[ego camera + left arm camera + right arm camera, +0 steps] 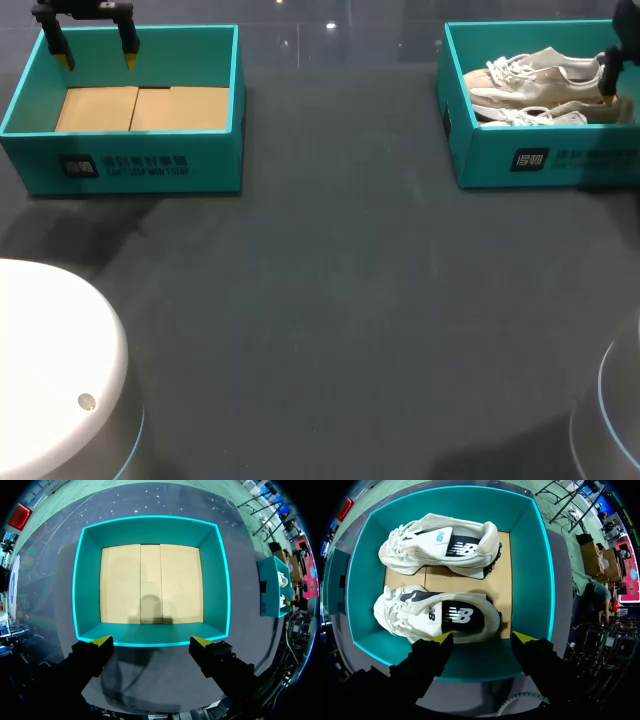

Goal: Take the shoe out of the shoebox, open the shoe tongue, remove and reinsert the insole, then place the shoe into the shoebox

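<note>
Over the shoebox (532, 555), your right claw (482, 637) gapes above two white logo-sided shoes (435, 615); your left claw (152, 641) gapes over the other, print-fronted box (215, 165).

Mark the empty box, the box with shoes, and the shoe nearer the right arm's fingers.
empty box (87, 580), left wrist view, on its teal side wall.
box with shoes (526, 565), right wrist view, on its teal side wall.
nearer shoe (410, 617), right wrist view, on its white upper.
</note>
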Robot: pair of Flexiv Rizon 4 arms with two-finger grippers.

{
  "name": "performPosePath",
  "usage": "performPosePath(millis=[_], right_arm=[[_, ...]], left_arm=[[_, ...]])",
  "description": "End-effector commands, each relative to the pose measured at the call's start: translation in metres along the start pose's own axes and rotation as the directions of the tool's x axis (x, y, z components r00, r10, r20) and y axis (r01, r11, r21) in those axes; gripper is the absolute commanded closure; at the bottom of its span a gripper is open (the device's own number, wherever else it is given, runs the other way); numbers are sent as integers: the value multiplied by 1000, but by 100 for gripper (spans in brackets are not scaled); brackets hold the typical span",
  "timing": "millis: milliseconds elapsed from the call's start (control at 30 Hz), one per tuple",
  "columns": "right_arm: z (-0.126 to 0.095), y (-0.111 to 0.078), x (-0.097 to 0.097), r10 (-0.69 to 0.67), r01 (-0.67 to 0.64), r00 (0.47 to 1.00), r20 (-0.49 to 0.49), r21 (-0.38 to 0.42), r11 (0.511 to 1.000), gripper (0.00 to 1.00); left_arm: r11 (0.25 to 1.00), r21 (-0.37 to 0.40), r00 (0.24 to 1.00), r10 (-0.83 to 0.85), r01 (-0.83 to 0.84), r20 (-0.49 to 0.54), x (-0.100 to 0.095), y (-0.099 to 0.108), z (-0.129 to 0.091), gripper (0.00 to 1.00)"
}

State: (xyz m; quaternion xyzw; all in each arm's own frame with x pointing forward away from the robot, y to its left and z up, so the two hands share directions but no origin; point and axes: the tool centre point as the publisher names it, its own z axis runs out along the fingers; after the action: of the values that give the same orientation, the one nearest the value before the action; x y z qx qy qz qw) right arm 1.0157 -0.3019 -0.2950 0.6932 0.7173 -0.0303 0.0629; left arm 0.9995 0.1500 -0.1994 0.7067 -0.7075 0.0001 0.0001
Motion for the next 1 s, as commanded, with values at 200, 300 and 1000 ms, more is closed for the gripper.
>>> performPosePath(millis=[200,300,1000], right_arm=[[12,1,0,-37,37,999,-7,3,999,23],[15,1,0,-45,45,999,-17,2,999,25],[40,6,-5,-62,63,997,-43,17,998,27]], left_arm=[[1000,0,1000,0,0,0,0,0,0,0],[1000,0,1000,0,0,0,0,0,0,0],[1000,0,1000,0,0,0,0,0,0,0]])
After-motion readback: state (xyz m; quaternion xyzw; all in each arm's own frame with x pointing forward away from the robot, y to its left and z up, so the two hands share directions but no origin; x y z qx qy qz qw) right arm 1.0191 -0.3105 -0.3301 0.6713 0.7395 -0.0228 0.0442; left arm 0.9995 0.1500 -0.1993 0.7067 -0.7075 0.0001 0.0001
